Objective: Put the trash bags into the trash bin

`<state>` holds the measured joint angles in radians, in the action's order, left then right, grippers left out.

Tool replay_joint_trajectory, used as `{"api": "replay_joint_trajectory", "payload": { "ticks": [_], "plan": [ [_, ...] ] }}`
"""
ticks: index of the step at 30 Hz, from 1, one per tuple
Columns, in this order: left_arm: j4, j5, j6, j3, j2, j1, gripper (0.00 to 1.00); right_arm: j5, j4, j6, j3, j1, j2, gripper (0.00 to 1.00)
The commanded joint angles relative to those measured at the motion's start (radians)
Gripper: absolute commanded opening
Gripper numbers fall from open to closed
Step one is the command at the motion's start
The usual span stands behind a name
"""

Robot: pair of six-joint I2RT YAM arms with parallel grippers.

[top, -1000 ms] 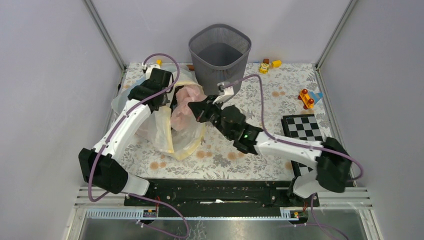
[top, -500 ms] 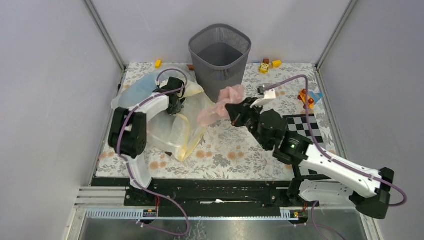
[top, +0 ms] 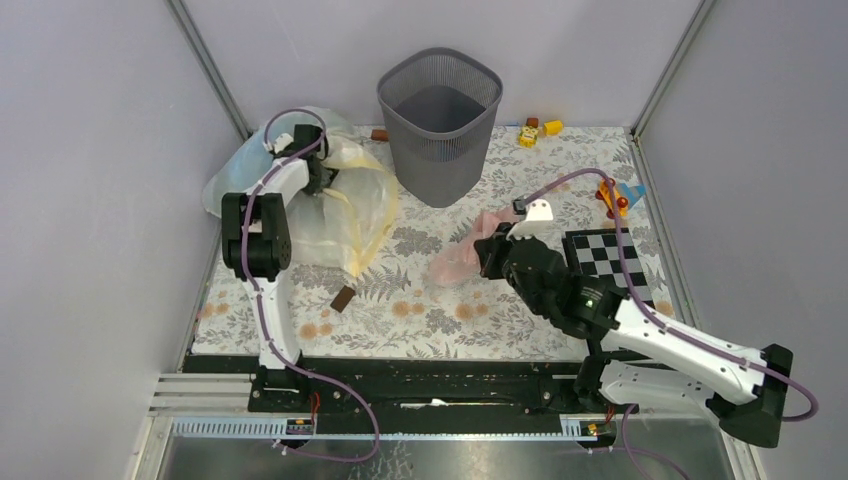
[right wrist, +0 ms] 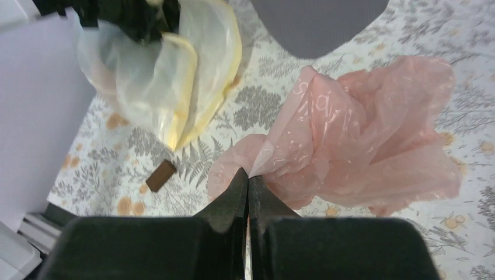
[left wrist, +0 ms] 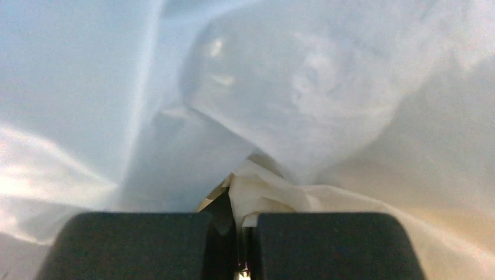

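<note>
- The right gripper [right wrist: 248,181] was clamped shut on a pinched fold of the pink trash bag [right wrist: 362,151]. The rest of the film bunched loosely ahead of the fingertips and trailed toward the bench [top: 420,310].
- In the overhead view, the pink trash bag [top: 460,258] hung at the tip of the right gripper [top: 483,254]. The trash bin [top: 435,150] stood upright beyond and to the left of that gripper, apart from the bag, with its mouth open. The bag was not yet in the bin.
- The left gripper [left wrist: 244,233] was closed on crumpled film of the large whitish bag [left wrist: 292,116], which filled its wrist view.
- From above, the left gripper [top: 318,178] held the large whitish bag [top: 345,205] well to the left of the right gripper. Judgement: this hold served to keep the big bag off the pink one and away from the bin.
- A small brown block [top: 343,299] lay loose on the bench, between the two grippers and nearer the arm bases.
- Judgement: the thin film would sag and catch on the mesh rim, so the next lift calls for clearance above the mouth.
</note>
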<state>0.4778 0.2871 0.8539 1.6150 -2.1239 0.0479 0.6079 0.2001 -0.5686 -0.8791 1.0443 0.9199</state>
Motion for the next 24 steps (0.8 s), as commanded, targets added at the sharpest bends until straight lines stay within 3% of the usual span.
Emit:
{"api": "replay_joint_trajectory", "payload": {
  "ticks": [1,5,11,15,19,24],
  "plan": [
    [0.0,-0.067,-0.03,0.132,-0.024,-0.001,0.05,-0.137,-0.013,-0.044,-0.001,-0.02,0.071,0.0],
    [-0.036,-0.11,-0.097,0.058,0.105,0.042,0.42,-0.28,-0.046,-0.083,0.005,-0.077,0.109,0.0],
    [-0.08,-0.275,-0.188,-0.129,0.372,0.094,0.72,-0.448,-0.077,-0.106,0.007,-0.167,0.144,0.0],
    [-0.091,-0.354,-0.249,-0.306,0.576,0.161,0.83,-0.497,-0.067,-0.105,0.014,-0.19,0.161,0.0],
    [-0.151,-0.394,-0.299,-0.497,0.788,0.338,0.98,-0.534,-0.079,-0.137,0.035,-0.191,0.15,0.0],
    [-0.393,-0.5,-0.377,-0.782,1.067,0.577,0.99,-0.539,-0.074,-0.161,0.052,-0.191,0.13,0.0]
  ]
}}
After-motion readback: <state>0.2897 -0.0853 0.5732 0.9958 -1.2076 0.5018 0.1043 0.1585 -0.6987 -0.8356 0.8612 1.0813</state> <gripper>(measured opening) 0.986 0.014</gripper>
